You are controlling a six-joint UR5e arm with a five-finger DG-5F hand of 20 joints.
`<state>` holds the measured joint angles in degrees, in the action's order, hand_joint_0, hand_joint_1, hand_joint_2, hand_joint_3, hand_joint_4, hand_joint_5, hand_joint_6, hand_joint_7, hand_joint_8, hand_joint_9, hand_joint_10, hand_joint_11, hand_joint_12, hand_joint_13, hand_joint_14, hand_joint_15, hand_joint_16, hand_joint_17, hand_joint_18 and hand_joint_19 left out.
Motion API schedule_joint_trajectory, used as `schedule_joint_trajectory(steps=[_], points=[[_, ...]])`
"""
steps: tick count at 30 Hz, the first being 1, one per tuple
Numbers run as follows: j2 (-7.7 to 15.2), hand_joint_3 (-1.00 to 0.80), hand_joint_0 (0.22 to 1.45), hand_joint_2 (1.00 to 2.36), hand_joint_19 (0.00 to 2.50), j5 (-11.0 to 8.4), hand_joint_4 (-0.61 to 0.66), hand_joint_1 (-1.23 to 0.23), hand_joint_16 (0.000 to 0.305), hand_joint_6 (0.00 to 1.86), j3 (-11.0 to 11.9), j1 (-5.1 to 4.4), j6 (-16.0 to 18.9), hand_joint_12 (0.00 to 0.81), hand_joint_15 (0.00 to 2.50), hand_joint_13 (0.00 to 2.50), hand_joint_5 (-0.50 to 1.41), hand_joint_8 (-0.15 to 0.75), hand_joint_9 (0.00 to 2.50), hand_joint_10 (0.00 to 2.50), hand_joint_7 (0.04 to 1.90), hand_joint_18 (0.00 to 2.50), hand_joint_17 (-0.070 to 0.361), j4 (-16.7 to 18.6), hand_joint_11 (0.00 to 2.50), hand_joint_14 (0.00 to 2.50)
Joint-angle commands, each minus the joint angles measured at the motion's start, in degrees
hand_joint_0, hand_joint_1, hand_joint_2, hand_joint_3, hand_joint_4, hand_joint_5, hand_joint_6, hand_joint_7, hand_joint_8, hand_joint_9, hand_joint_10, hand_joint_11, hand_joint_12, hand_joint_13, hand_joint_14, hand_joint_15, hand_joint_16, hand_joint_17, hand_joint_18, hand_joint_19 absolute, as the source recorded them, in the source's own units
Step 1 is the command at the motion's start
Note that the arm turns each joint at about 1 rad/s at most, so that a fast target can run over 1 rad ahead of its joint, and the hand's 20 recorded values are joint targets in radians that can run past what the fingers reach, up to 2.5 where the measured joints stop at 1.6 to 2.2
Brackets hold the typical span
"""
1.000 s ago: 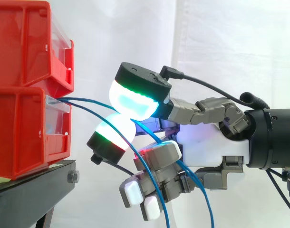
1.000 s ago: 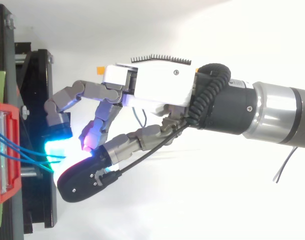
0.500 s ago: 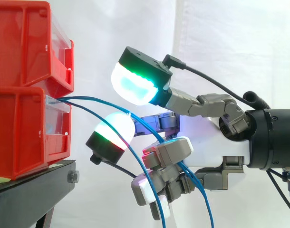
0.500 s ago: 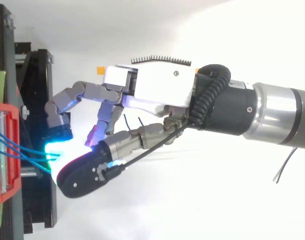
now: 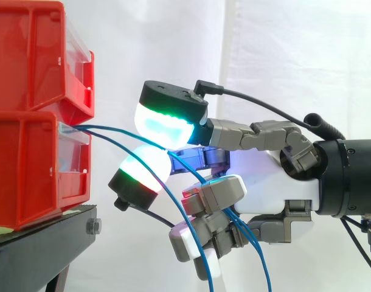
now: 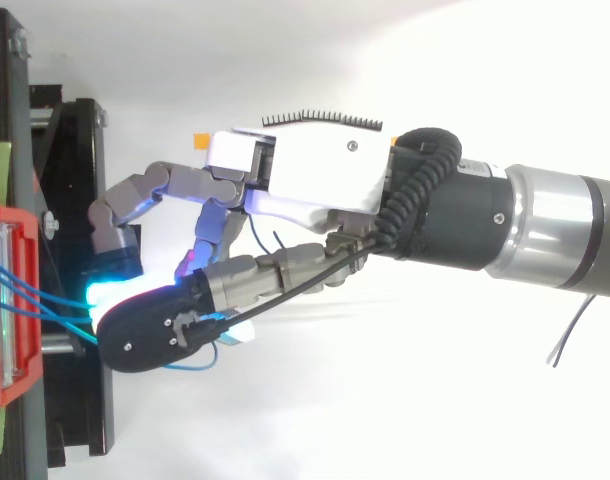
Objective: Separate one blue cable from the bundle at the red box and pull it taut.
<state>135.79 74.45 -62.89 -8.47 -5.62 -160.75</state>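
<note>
Side view had the hand in from the right, and I saw its fingers pinching one blue cable pad to pad, near the lower red bin. That cable ran from the bin's front to the pinch with little sag. A second blue cable dropped lower, past the curled fingers underneath. Top view showed me at least three cables leaving the bin.
</note>
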Motion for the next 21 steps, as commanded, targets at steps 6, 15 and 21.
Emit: schedule_joint_trajectory(steps=[6, 15, 21], points=[[0.0, -0.18, 0.67, 1.02, 0.70, 0.00, 0.00, -0.84, 0.050, 0.84, 0.1, 0.03, 0.0, 0.394, 0.69, 1.17, -0.18, 0.314, 1.37, 0.03, 1.21, 1.06, 0.111, 0.0, 1.48, 0.03], [0.0, -0.46, 0.85, 1.00, 0.71, 0.08, -0.09, -0.91, 0.045, 0.91, 0.1, 0.03, 0.0, 0.370, 0.69, 1.14, -0.19, 0.317, 1.41, 0.02, 1.43, 0.94, 0.102, -0.4, 1.56, 0.03], [0.0, -0.50, 0.82, 1.00, 0.66, 0.08, -0.07, -0.92, 0.044, 0.91, 0.1, -0.06, 0.0, 0.366, 0.69, 1.18, -0.17, 0.316, 1.46, 0.02, 1.43, 1.00, 0.098, -0.5, 1.61, 0.02]])
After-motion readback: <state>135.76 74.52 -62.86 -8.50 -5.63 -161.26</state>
